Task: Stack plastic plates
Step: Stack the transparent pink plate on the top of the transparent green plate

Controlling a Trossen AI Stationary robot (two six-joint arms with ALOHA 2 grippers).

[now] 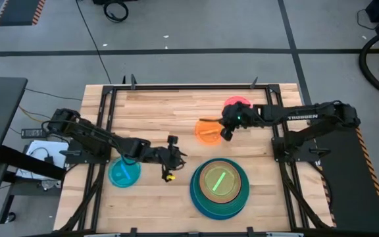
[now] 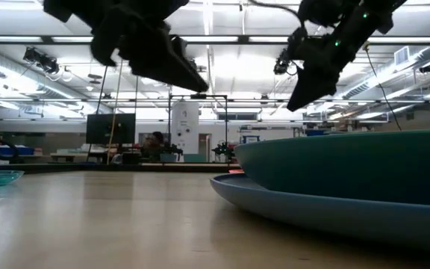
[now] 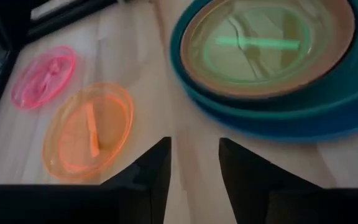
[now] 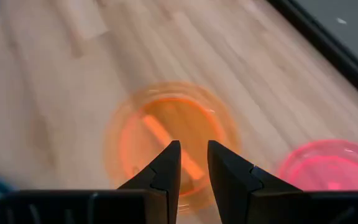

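Right now I am hovering my right gripper (image 4: 191, 163) over the orange plate (image 4: 173, 140), fingers parted only narrowly and holding nothing. I am taking the stack (image 1: 219, 187) as my landmark — the big blue plate with teal, tan-brown and lime-green ones nested on it. The orange plate is lying just beyond the stack, toward the far edge of the table (image 1: 156, 105), and the pink plate (image 1: 237, 103) is sitting further out again, just past the orange one. The cyan plate (image 1: 124, 172) is resting off to the stack's left, with my left gripper (image 1: 170, 166) waiting between them, fingers moderately apart and empty.

I am judging the orange plate to be the next pick. The risk lies not in the gap between my fingers — it looks wide enough to straddle a thin rim. Coming down flat on the plate's middle, I could press or skid it into the pink plate. A shallow pinch might also let the slick plastic slip out.
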